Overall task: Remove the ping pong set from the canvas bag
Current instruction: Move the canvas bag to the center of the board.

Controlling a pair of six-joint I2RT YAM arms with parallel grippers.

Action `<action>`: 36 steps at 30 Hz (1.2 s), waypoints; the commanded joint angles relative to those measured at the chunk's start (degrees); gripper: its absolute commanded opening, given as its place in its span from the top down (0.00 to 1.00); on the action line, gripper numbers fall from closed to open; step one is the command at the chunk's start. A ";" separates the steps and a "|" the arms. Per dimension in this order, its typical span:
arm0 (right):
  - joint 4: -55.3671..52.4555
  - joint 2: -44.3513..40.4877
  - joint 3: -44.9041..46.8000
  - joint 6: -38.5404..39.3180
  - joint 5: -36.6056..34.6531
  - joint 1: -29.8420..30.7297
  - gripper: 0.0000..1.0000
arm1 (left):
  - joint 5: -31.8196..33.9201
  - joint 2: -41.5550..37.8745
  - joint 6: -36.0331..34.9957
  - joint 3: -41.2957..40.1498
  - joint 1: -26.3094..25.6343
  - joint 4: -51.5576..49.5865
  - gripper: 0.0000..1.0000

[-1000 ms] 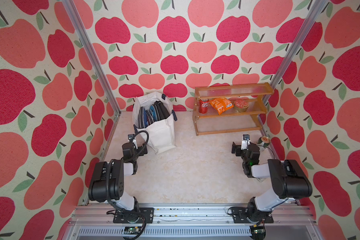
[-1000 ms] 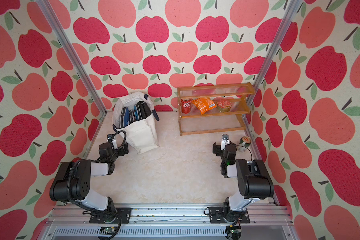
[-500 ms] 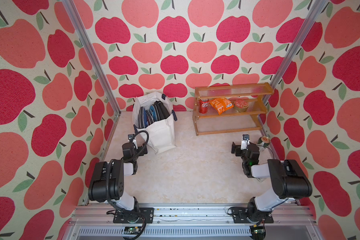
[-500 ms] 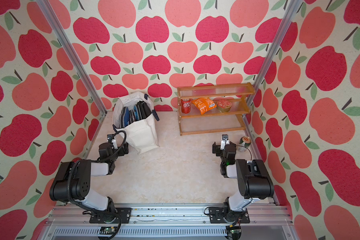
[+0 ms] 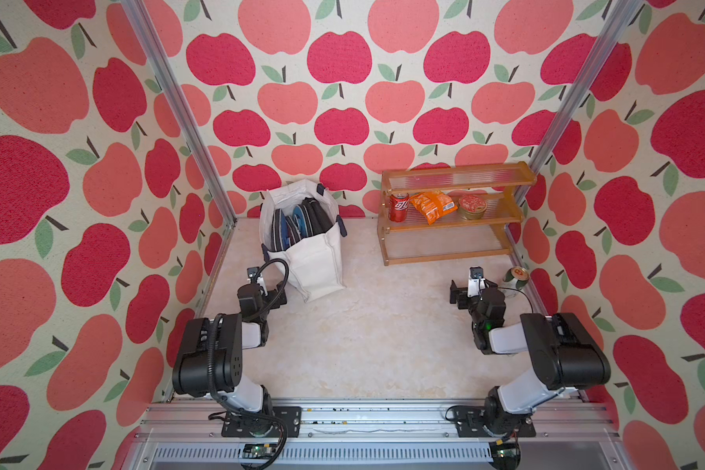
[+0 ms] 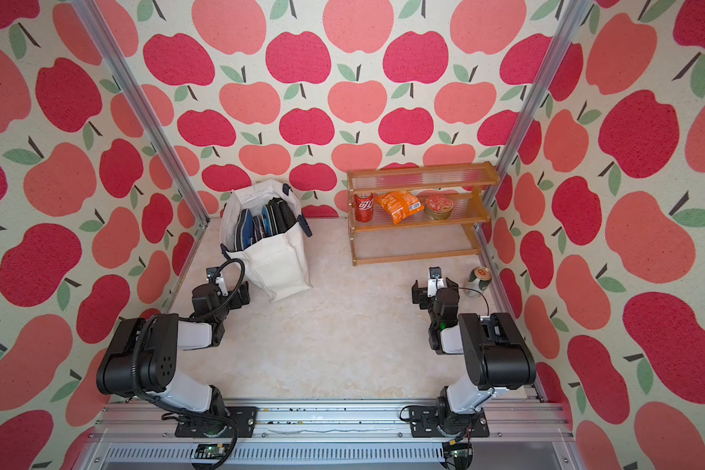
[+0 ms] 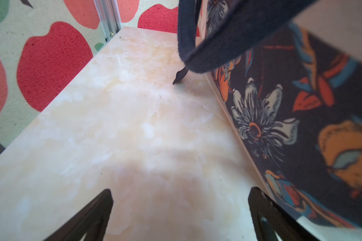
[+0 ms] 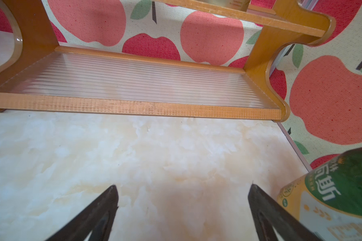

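The off-white canvas bag (image 5: pixel 318 260) (image 6: pixel 279 260) stands upright at the back left of the floor, mouth open. The ping pong set (image 5: pixel 298 223) (image 6: pixel 263 221) stands on edge inside it, showing only blue and black top edges. My left gripper (image 5: pixel 266 285) (image 6: pixel 229 285) rests low just in front of the bag's left corner, open and empty. In the left wrist view the left gripper (image 7: pixel 180 192) has bare floor between its fingers, with the bag's dark floral side (image 7: pixel 291 125) and a navy strap (image 7: pixel 217 41) close by. My right gripper (image 5: pixel 473 287) (image 6: pixel 434 287) (image 8: pixel 182 187) is open over bare floor, far from the bag.
A wooden shelf rack (image 5: pixel 444 257) (image 8: pixel 134 107) stands at the back right, holding a red can (image 5: pixel 399 206), an orange snack bag (image 5: pixel 432 205) and a round tin (image 5: pixel 472 206). A green and yellow can (image 5: pixel 515 278) (image 8: pixel 332 198) stands beside my right gripper. Apple-print walls enclose three sides.
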State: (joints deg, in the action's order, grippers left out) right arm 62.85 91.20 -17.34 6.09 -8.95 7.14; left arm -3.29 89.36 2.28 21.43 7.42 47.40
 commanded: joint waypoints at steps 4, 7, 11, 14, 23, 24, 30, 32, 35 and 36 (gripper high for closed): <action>-1.16 -4.05 0.22 1.65 -5.16 1.90 0.01 | 4.78 -9.17 4.39 0.04 1.32 -5.63 0.01; -8.99 -7.95 -2.33 3.40 -9.05 4.04 0.02 | 6.98 -14.49 6.14 0.87 2.66 -12.70 0.01; -13.65 -10.29 -4.82 5.19 -16.54 7.18 0.02 | 10.43 -20.76 10.20 2.17 5.56 -21.66 0.01; -17.75 -12.36 -6.70 6.31 -20.32 9.95 0.04 | 13.04 -22.82 13.69 6.15 7.41 -31.60 0.01; -30.72 -20.96 -12.49 -3.48 -21.33 17.22 0.05 | 8.62 -19.32 21.50 24.25 12.22 -60.57 0.00; -31.63 -21.61 -13.04 -4.08 -20.92 18.95 0.05 | 6.66 -18.35 22.06 26.65 13.16 -63.43 0.00; -44.32 -23.70 -19.81 -11.77 -23.36 27.16 0.06 | 2.09 -15.13 22.98 39.02 14.79 -77.63 0.00; -48.43 -23.64 -22.11 -14.06 -23.29 29.58 0.06 | -0.74 -14.76 23.11 41.94 15.03 -80.33 0.01; -50.92 -23.52 -23.82 -16.76 -20.92 32.81 0.07 | -5.07 -13.90 22.90 46.16 15.17 -83.54 0.01; -51.13 -23.44 -24.12 -17.89 -19.11 33.97 0.07 | -6.59 -13.61 22.77 47.34 15.17 -84.18 0.00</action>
State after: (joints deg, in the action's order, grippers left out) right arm 17.85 68.47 -39.66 -6.59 -30.09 39.07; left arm -4.10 74.74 24.53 65.45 22.13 -29.21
